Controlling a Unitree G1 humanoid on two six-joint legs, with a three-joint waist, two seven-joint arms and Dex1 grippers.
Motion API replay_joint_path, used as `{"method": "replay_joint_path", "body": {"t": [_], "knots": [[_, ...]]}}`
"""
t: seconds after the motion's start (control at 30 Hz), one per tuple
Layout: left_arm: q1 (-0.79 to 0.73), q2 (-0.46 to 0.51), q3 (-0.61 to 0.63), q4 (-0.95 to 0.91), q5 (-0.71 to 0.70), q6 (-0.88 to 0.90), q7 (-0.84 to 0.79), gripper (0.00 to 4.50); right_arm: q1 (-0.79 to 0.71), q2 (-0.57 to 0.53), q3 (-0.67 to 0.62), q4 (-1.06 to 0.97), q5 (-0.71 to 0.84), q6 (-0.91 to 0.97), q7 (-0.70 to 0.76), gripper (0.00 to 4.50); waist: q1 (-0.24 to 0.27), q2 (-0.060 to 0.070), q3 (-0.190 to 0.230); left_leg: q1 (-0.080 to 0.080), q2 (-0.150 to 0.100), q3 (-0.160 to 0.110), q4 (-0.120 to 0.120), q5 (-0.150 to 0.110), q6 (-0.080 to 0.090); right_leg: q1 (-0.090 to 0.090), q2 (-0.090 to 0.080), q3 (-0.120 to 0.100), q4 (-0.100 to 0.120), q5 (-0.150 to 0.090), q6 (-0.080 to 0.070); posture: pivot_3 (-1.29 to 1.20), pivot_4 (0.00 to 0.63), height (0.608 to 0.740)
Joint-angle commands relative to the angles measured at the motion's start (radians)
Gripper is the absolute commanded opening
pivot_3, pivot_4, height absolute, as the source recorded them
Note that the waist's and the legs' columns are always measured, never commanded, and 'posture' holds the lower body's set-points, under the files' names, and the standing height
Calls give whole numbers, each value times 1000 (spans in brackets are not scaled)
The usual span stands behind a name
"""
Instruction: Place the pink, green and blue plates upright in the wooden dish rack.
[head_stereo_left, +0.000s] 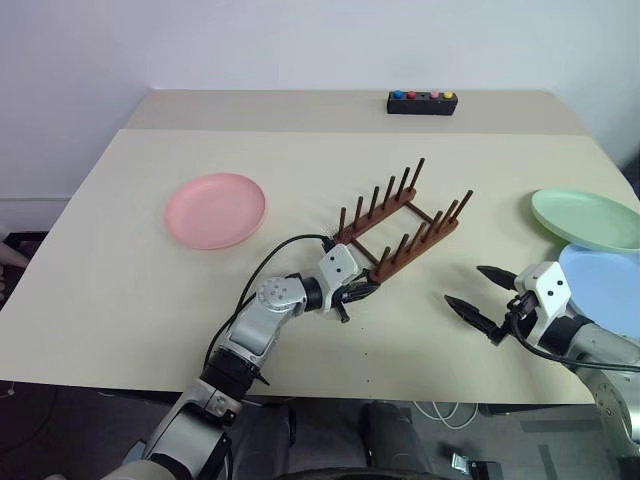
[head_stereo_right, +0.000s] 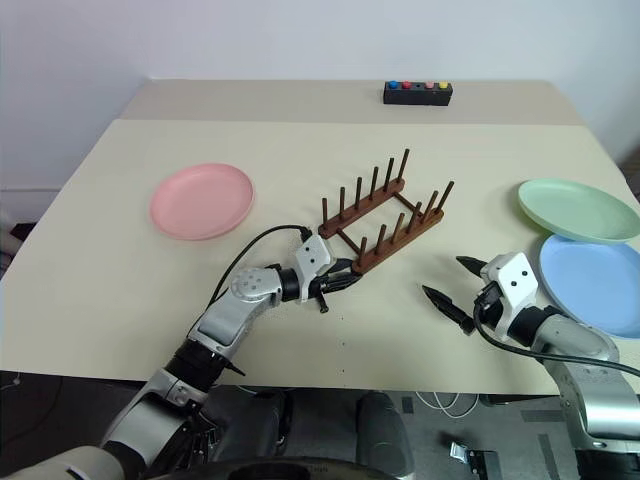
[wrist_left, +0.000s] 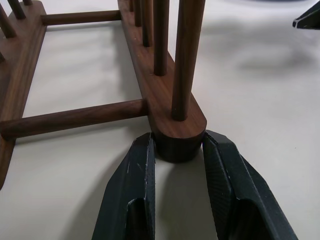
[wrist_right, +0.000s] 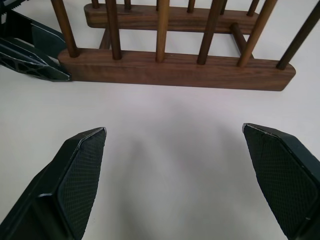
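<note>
The wooden dish rack stands empty at the table's middle, turned on a diagonal. My left gripper is shut on the near end of the rack's closer rail, one finger pressed to each side. My right gripper hovers open to the right of the rack, nothing between its fingers. The pink plate lies flat to the left of the rack. The green plate lies at the right edge. Its near rim overlaps the blue plate, which is just beyond my right wrist.
A small black box with coloured buttons sits at the far edge of the beige table. Bare tabletop lies between the rack and the right gripper and in front of the pink plate.
</note>
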Motion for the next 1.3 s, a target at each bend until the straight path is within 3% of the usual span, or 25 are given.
{"method": "replay_joint_path", "body": {"t": [0.03, 0.3, 0.47, 0.67, 0.93, 1.13, 1.23, 1.3], "knots": [[13, 41, 24, 34, 27, -10, 21, 759, 3, 5, -18, -48, 8, -2, -7, 4500, -2, 0, 0, 0, 0, 0, 0, 0, 0, 0, 0, 0, 0, 0, 0, 0, 150, 734], [-9, 120, 108, 56, -50, -60, -43, 759, -7, 7, -6, -58, 7, 6, -18, 4500, -30, -1, 0, 3, 1, 0, -4, 0, 0, -1, 1, 0, 1, 0, 0, 0, 150, 734], [-1, 196, 98, 7, -162, -16, -279, 759, -24, 9, 9, -51, 3, 6, -18, 4500, -27, -1, 1, 2, 1, 0, -5, 0, 0, -2, 2, 0, 1, 0, 0, 0, 150, 734], [-16, 262, 49, -17, -173, -14, -442, 759, -42, 12, 21, -29, -4, -4, -12, 4500, -18, -1, 1, 0, 1, 0, -5, 0, 0, -2, 1, 0, 0, 0, 0, 0, 150, 734], [-69, 259, 23, 58, -107, -81, -470, 4480, -36, 22, 22, -19, -11, -24, -9, 4500, -20, -1, 1, 0, 1, 0, -4, 0, 0, -3, 1, 0, 0, 0, 0, 0, 150, 734], [-35, 201, 40, 48, -43, -136, -295, 4480, -2, 24, 5, -18, -10, -48, -11, 4500, -18, -1, 1, 0, 1, 0, -4, 0, 0, -2, 1, 0, 0, 0, 0, 0, 150, 734], [-6, 146, 81, 27, -68, -113, -205, 3612, 8, 24, 3, -21, -10, -56, -15, 4500, -18, -1, 1, 0, 1, 0, -3, 0, 0, -2, 1, 0, 0, 0, 0, 0, 150, 734], [11, 132, 91, 8, -79, -104, -187, 2645, 11, 22, 1, -22, -6, -56, -12, 4500, -19, -1, 1, 0, 1, 0, -3, 0, 0, -2, 1, 0, 0, 1, 1, 0, 150, 734]]}}
